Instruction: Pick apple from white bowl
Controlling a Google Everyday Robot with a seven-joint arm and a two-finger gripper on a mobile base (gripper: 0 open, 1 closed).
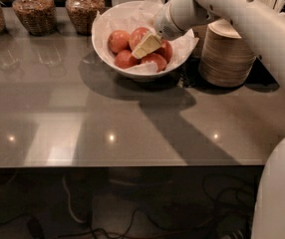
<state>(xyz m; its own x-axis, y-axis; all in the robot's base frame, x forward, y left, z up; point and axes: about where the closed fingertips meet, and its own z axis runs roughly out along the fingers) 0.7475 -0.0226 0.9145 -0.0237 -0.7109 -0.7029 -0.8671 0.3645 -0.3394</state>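
Above the glossy grey bench [82, 123], the cream, wedge-shaped claw [146, 45] sits among smooth, round red apples [118, 41] in the glossy white bowl [147, 74], which is lined with crinkled paper [132, 15]. We cannot tell whether it is spread or pinching. Stacked beige paper bowls [227, 59] stand just beside.

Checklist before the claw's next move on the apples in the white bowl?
1. Claw inside the white bowl: ok, low among the apples.
2. Apples available: ok, several in view.
3. Apple secured in claw: cannot tell, contact is hidden.
4. Paper liner clear of claw: cannot tell.
5. Stack of paper bowls clear of arm: cannot tell, it stands close beside the bowl and the arm passes over it.
6. Jars out of the way: ok, off to the side at the table's back.
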